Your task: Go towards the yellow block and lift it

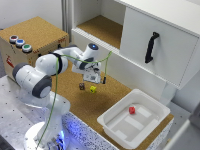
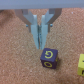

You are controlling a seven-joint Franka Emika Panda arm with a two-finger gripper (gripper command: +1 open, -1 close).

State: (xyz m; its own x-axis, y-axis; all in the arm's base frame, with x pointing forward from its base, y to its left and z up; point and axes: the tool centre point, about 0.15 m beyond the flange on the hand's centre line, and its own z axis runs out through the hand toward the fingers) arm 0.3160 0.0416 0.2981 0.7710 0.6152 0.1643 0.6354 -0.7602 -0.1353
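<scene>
The yellow block (image 1: 93, 89) is a tiny bright cube on the cork tabletop, just below my gripper (image 1: 91, 79) in the exterior view. In the wrist view the yellow block (image 2: 81, 62) shows only partly, cut off by the frame's edge. A dark cube (image 2: 48, 56) with a yellow letter on top lies closer to my gripper (image 2: 41, 43) than the yellow one does. The fingers (image 2: 36, 31) stand together with nothing between them, hovering above the cork and touching neither cube.
The dark cube (image 1: 82, 86) sits just to the exterior view's left of the yellow block. A white tray (image 1: 150, 107) holds a small red cube (image 1: 132, 110). A white cabinet with a black handle (image 1: 151, 47) stands behind, and a cardboard box with buttons (image 1: 20, 43) is at the left.
</scene>
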